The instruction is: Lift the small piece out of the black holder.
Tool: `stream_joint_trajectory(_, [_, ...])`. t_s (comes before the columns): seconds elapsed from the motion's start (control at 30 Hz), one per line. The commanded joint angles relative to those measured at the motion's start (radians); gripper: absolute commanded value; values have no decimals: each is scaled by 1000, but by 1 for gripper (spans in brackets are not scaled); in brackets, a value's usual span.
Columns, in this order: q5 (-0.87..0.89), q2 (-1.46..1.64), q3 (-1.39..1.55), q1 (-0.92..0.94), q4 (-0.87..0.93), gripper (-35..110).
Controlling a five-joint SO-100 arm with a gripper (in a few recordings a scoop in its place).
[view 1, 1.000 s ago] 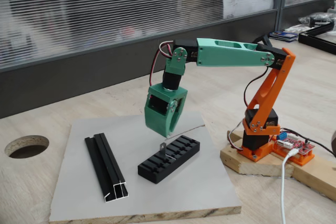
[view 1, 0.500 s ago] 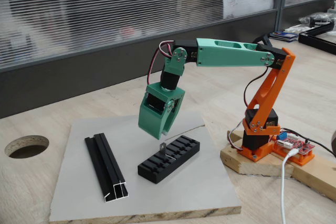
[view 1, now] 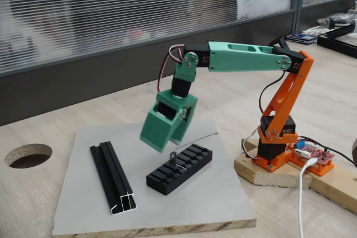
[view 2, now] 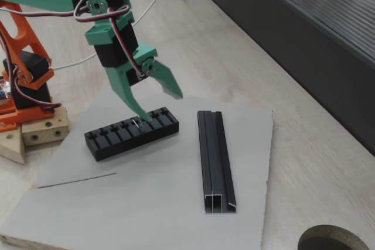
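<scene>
Grey metal small piece (view 1: 173,159) in the black holder (view 1: 179,169) looks light, stiff, slippery; we'd pinch its upright top with the open, empty gripper (view 2: 159,105).

Small piece (view 2: 136,123) partly hidden behind pincer (view 2: 159,102) finger; pincer motion-blurred.

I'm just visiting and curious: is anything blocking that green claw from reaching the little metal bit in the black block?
Nothing visible does. The open tool hangs just above the small piece, which stands upright in the black holder; only air lies between.
</scene>
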Motion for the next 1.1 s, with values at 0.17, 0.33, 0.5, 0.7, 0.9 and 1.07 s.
stream_joint_trajectory(0.17, [5, 12, 66, 55, -11, 54])
stream_joint_trajectory(0.33, [0, 11, 66, 55, -12, 54])
stream_joint_trajectory(0.5, [3, -52, 55, 44, -12, 54])
stream_joint_trajectory(0.7, [-2, -106, 54, 43, -12, 54])
stream_joint_trajectory(0.9, [-3, -95, 51, 41, -14, 54])
stream_joint_trajectory(1.07, [2, -95, 51, 41, -15, 54])
